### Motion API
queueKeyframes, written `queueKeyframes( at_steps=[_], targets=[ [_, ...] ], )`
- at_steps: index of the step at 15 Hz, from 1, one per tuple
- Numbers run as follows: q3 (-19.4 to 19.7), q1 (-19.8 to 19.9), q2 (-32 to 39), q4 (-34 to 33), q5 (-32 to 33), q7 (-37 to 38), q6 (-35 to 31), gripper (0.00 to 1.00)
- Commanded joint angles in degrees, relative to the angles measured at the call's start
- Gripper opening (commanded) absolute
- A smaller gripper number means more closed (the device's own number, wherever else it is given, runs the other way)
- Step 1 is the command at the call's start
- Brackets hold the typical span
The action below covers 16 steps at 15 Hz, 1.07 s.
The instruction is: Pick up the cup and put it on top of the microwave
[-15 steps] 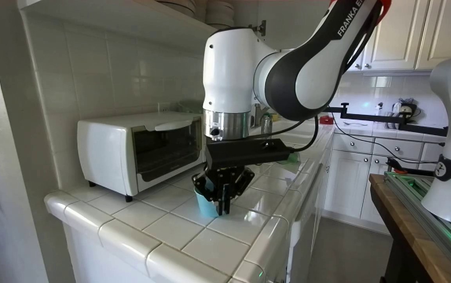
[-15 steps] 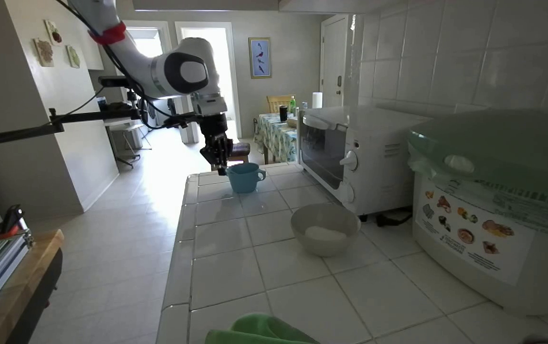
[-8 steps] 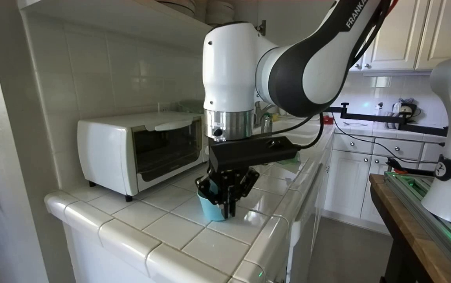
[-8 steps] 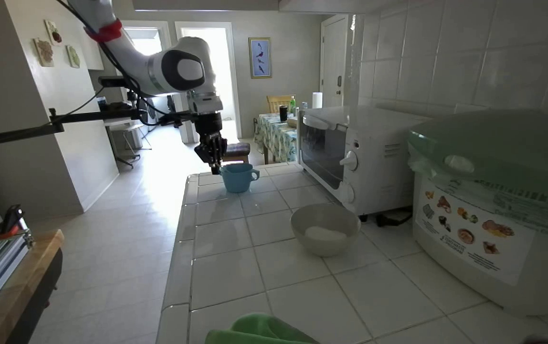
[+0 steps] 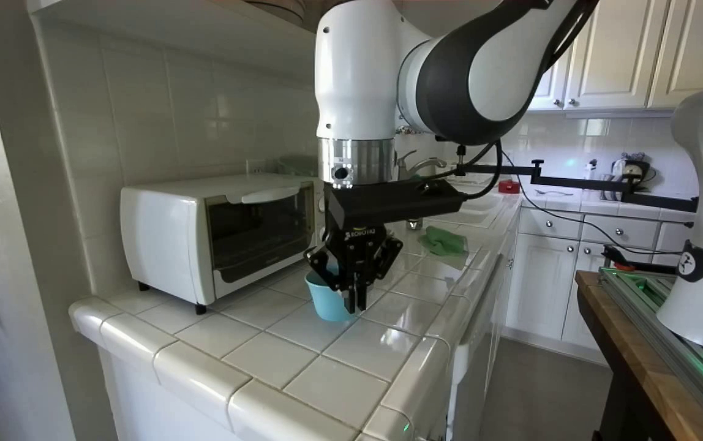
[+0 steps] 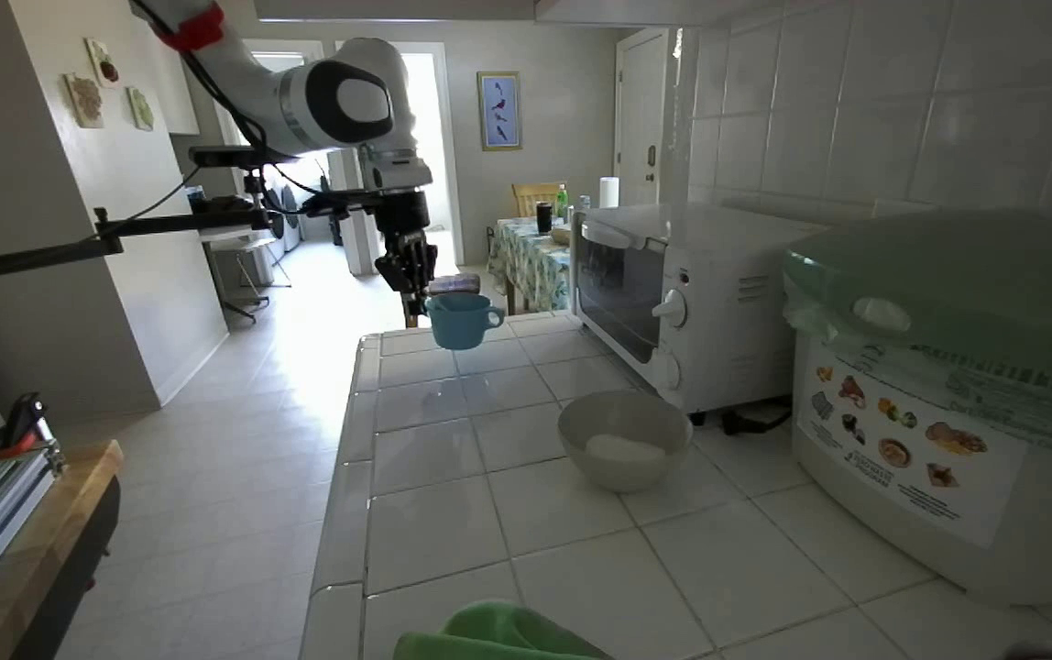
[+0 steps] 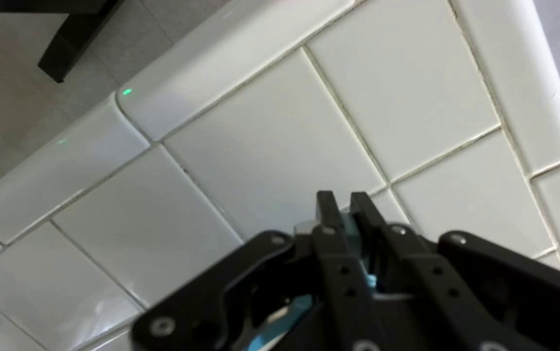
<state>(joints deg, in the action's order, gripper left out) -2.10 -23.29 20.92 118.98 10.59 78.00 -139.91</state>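
Cup (image 5: 329,303) up off the tabletop (image 5: 253,361), by my reading: held against half a second ago, cup and fingers (image 7: 327,214) have risen together in both exterior views, and the cup's base now sits higher against the tile lines. Fingers clenched on the cup, pinching one side of it; wrist view shows a teal strip caught between them, rest of the cup mostly hidden there. Handle (image 6: 496,317) points away from the fingers, on the opposite side. Cup hangs beside the fingertips, near upright; slight tilt possible, cannot tell. Green cloth (image 5: 443,241), beyond the fingers, shows more fully than it did. Bowl (image 6: 627,475) well apart from the fingers, toward the camera in that exterior view, unmoved. Microwave (image 5: 166,239) also unmoved, left of the fingers in an exterior view, its top still above fingertip level. Meaning for the task: the grip seems to have taken the weight, so picking up looks done or nearly so; carrying and placing remain. Next calls for more height, then a move across until the cup is over the microwave top. Watch for: an off-centre pinch letting the cup swing or twist, and its base clipping the microwave's front edge if the crossing starts too low.
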Motion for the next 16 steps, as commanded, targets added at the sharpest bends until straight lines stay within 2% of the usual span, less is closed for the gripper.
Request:
queueKeyframes(
  at_steps=[1, 8, 16],
  targets=[
    [-1.2, 1.7, -1.8, 0.2, 0.3, -2.5, 2.5, 0.03],
    [-2.7, 4.0, -7.1, 0.2, -0.4, -9.4, 8.3, 0.03],
    [-3.2, 9.0, -12.4, 0.4, -2.3, -18.9, 12.1, 0.03]
  ],
)
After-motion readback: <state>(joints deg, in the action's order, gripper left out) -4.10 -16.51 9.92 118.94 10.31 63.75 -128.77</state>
